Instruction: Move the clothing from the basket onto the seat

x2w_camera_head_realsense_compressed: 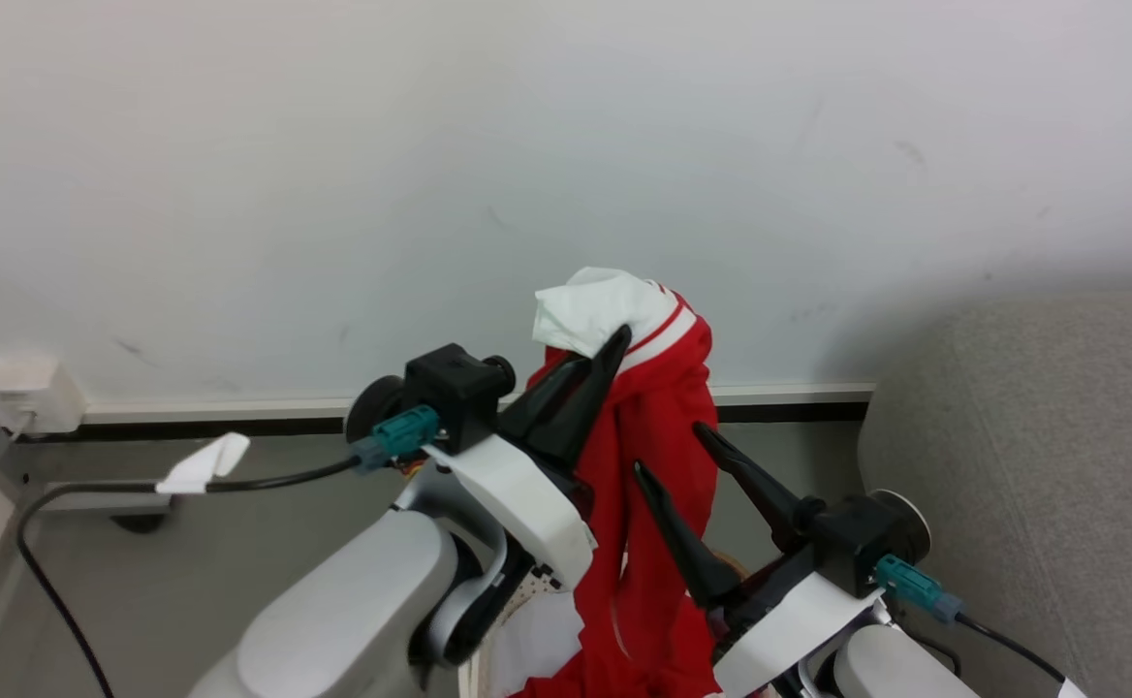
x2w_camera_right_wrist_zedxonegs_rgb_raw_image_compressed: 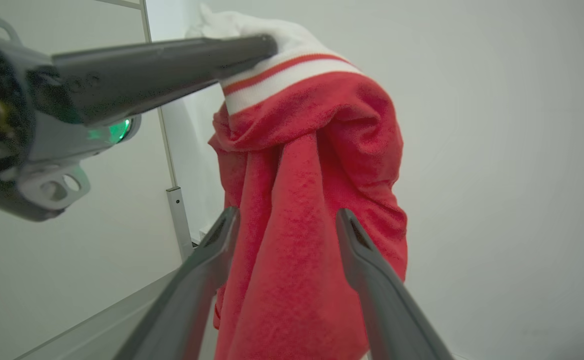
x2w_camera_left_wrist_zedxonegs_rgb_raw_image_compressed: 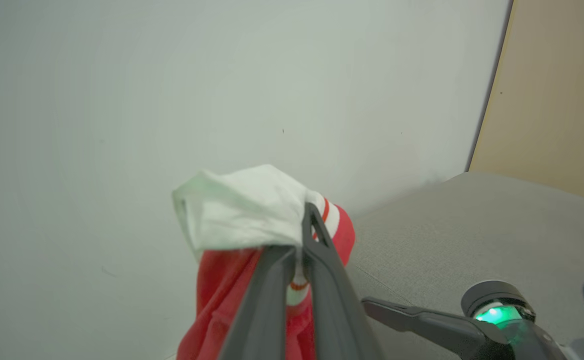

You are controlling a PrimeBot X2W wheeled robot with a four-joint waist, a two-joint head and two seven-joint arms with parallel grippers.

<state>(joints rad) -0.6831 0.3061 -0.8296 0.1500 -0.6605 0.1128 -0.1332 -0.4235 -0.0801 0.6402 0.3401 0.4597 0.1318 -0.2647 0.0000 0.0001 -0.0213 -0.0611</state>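
Grip check: my left gripper (x2w_camera_head_realsense_compressed: 607, 361) is clamped on the white-trimmed top of the clothing (x2w_camera_head_realsense_compressed: 665, 412) and holds it up in front of the wall (x2w_camera_head_realsense_compressed: 527, 145). The red cloth hangs straight down from that pinch. My right gripper (x2w_camera_head_realsense_compressed: 670, 449) is spread wide lower down, with the hanging fabric between its fingers; I cannot tell whether they touch it. The cloth's lower end trails to the basket (x2w_camera_head_realsense_compressed: 534, 585) beneath. The seat (x2w_camera_head_realsense_compressed: 1041, 465) lies off to my right, apart from the garment.
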